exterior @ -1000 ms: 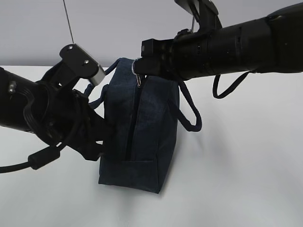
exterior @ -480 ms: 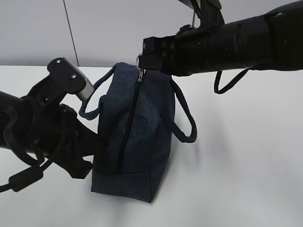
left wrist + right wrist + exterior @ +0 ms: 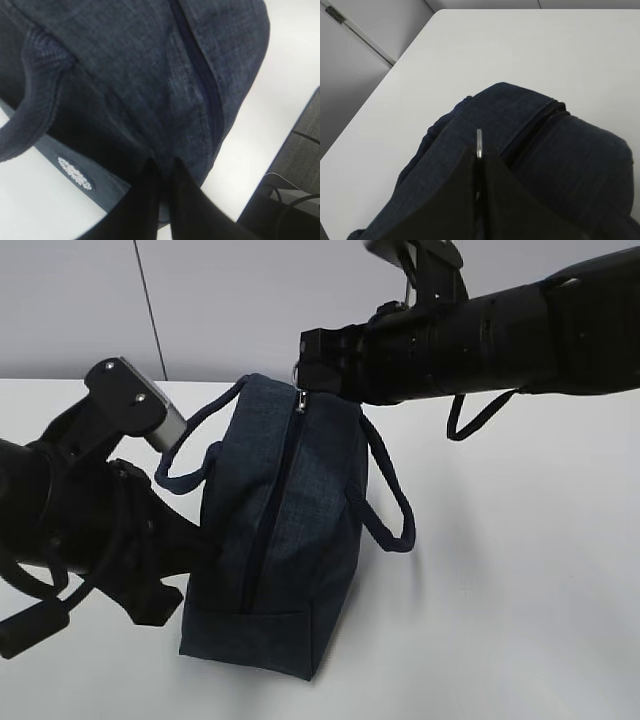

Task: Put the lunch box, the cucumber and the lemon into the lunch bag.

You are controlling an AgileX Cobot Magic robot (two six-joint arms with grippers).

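Lunch bag (image 3: 275, 540): standing mid-table (image 3: 520, 570), zipper closed, leaning toward 1 o'clock.
Right gripper (image 3: 300, 375): pinching the metal ring pull (image 3: 479, 142) at the bag's 12 o'clock end.
Left gripper (image 3: 164, 172): pressing together on bag fabric at its 9 o'clock side.

bag mouth: boxy dark navy fabric lunch bag (image 3: 275, 540), zipper (image 3: 272, 502) closed along its length, no way in
left flank: black left gripper (image 3: 162, 167) pinching fabric, arm blocks it
top: black right gripper (image 3: 305, 365) blocks it
right: white tabletop (image 3: 520, 570) bare
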